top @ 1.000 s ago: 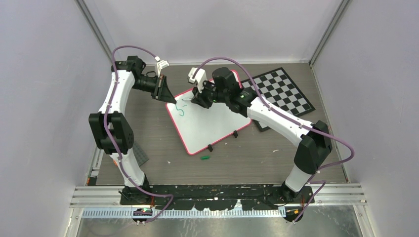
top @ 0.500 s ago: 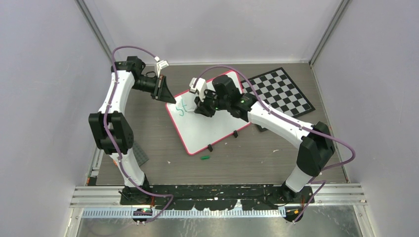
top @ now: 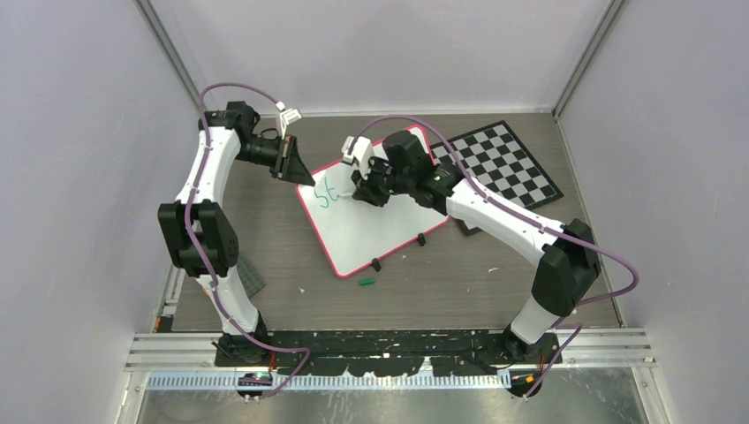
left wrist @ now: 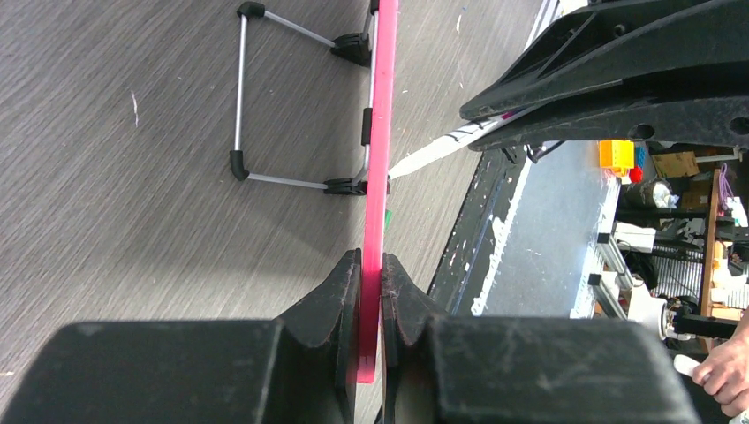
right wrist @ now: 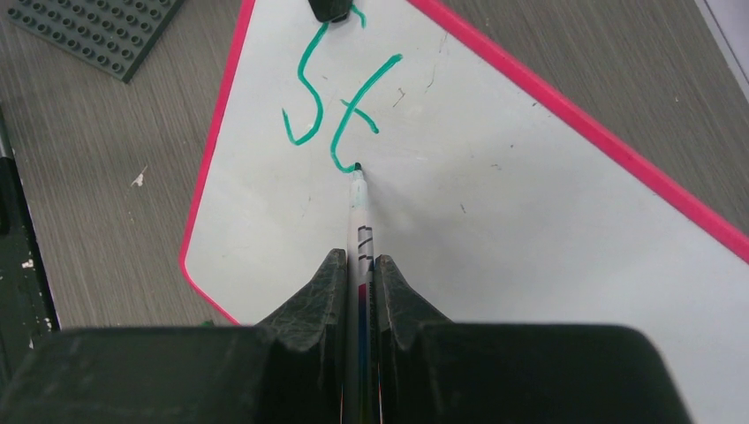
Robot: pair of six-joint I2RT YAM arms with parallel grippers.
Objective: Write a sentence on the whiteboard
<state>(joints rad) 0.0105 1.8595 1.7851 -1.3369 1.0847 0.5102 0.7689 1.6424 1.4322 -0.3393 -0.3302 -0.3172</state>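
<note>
The whiteboard [top: 375,230] lay askew at the middle of the worktop [top: 265,238]. In the top view its long side ran from about 8 to 2 o'clock, and the checkerboard [top: 512,163] sat just beside it at 2 o'clock.

The left hand [left wrist: 371,265] was clenched on the board's pink rim at the 10 o'clock corner, one finger on each face. That grip likely served to pin the board so that pen pressure would not slide or turn it. It was also placed at a corner outside the writing area.

The right hand [right wrist: 359,265] was clamped on a marker [right wrist: 359,212]. The barrel ran straight out between the fingers, so the tip led and stayed in the wrist camera's sight. The tip touched the board at the foot of the "t".

Of the sentence [right wrist: 340,106], only "St" stood in green, close to the 11 o'clock corner, so the task looked barely begun. Starting there left the rest of the white face free toward 3 and 5 o'clock for the remaining words.

A small green piece [top: 366,283], perhaps the cap, lay on the worktop at the board's 6 o'clock, apart from its rim and clear of both arms.
</note>
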